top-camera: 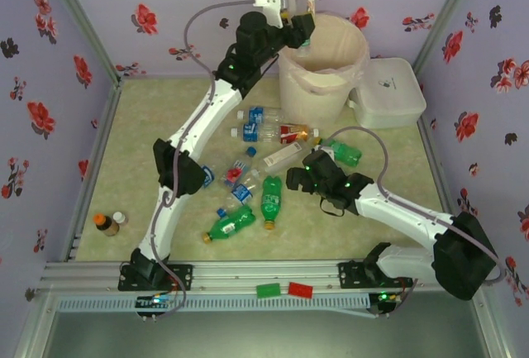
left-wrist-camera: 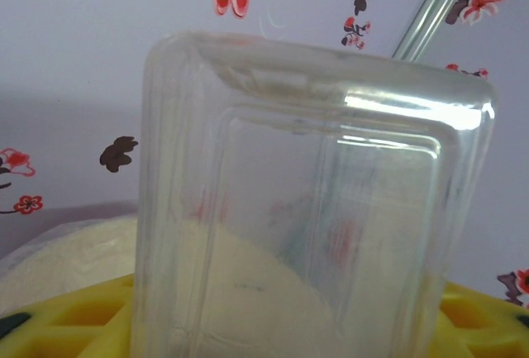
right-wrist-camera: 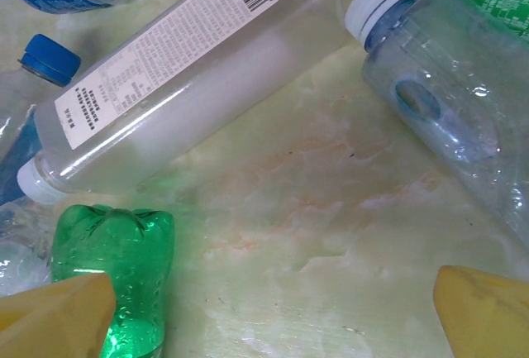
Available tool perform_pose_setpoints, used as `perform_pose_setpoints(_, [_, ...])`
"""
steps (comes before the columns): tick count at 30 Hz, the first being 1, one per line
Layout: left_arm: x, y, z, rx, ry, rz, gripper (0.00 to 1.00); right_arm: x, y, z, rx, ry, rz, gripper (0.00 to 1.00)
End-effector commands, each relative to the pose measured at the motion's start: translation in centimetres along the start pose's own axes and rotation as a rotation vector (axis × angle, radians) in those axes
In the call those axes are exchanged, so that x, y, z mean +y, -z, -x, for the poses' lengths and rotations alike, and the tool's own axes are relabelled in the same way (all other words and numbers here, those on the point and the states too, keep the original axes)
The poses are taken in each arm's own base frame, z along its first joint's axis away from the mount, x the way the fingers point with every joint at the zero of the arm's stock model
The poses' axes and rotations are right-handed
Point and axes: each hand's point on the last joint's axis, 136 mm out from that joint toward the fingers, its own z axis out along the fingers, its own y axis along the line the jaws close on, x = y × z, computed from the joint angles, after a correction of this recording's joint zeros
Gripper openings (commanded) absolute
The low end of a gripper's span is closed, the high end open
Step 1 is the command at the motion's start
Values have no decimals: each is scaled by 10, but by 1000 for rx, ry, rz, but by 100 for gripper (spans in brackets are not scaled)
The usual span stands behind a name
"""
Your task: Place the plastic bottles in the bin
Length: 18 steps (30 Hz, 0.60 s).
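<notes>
left gripper (top-camera: 296,15): clamped on a clear squarish plastic bottle (left-wrist-camera: 314,209) — above the round cream bin (top-camera: 318,97)
right gripper (right-wrist-camera: 273,317): jaws wide apart

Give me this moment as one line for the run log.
left pincer: shut on clear bottle at bin rim | right pincer: open above loose bottles
</notes>
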Motion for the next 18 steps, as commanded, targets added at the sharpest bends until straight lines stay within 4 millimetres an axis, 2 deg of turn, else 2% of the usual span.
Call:
perform_pose_setpoints(1, [-16,-7,18,-185,-35,-56,44,7,2,6,-9,17,28,100])
perform_pose_setpoints(7, [-10,-25,-10,-193,-60,-38,45,3,7,2,-1,13,24,100])
perform_pose_setpoints(12, [4,-29,-25,-167,-77,13,54,-2,17,3,-27,-6,27,100])
perform_pose_setpoints(14, [9,-30,-30,-160,-79,25,61,-4,21,5,-46,-16,28,100])
perform_pose_setpoints(16, [10,-31,-33,-150,-75,30,78,-6,26,8,-66,-27,30,100])
perform_pose_setpoints(18, [10,-31,-33,-144,-70,34,88,-9,31,10,-81,-33,27,100])
